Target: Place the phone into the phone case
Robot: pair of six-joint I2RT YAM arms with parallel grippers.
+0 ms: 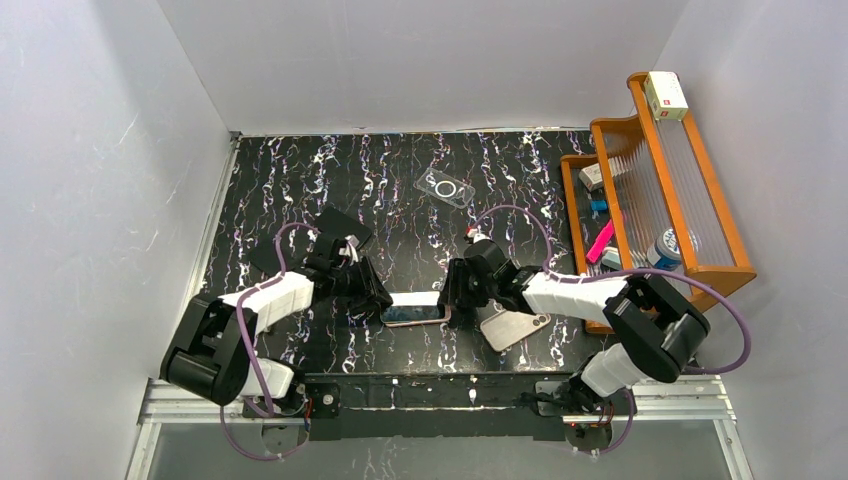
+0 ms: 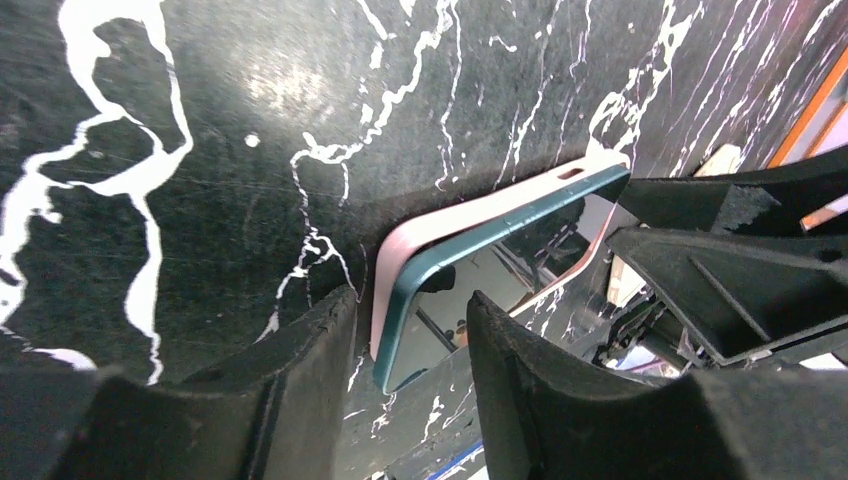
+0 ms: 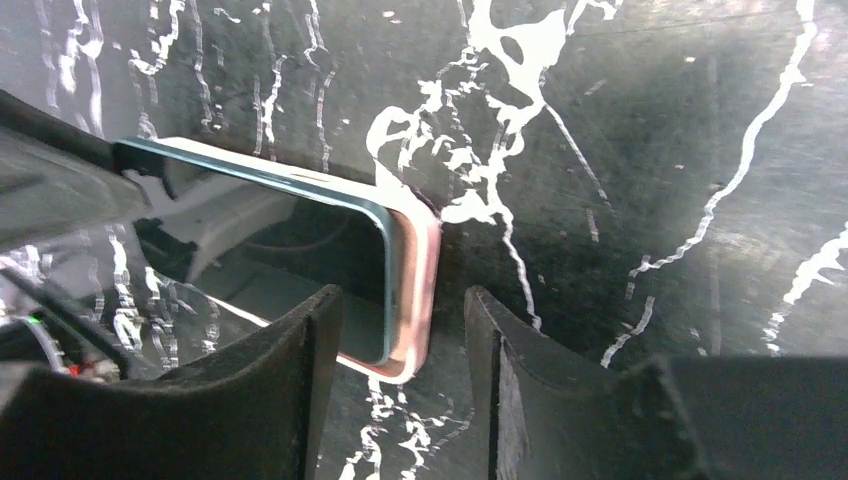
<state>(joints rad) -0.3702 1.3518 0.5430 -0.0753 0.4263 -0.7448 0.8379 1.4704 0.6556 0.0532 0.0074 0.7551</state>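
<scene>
Black white-veined surface [image 1: 300, 180], pale walls round it. Wooden rack [image 1: 700, 200] at R edge w/ small items; clear case [image 1: 445, 187] lies far, well apart. Silvery slab [image 1: 512, 325] sits just near-R of the work, under R arm.

Phone [image 1: 415, 313] lies near-centre, long axis L–R, screen up, resting in pink phone case [image 2: 440, 225] between both arms.

- R end: corner looks nested inside the pink lip.
- L end: teal edge rides above the lip, so prob. not fully seated.
- Left gripper [image 2: 410, 310]: fingers [image 2: 300, 380] straddle the L end. Can't tell if they pinch or only bracket it.
- Right gripper [image 3: 400, 300]: fingers [image 3: 520, 370] apart either side of the R end, gap showing beside the case, not clamped.

Step, as judged: seating phone in case, late stage. Next move calls for steadying the case at one end and pressing the proud L edge down past the lip w/o skidding the pair across the surface.
</scene>
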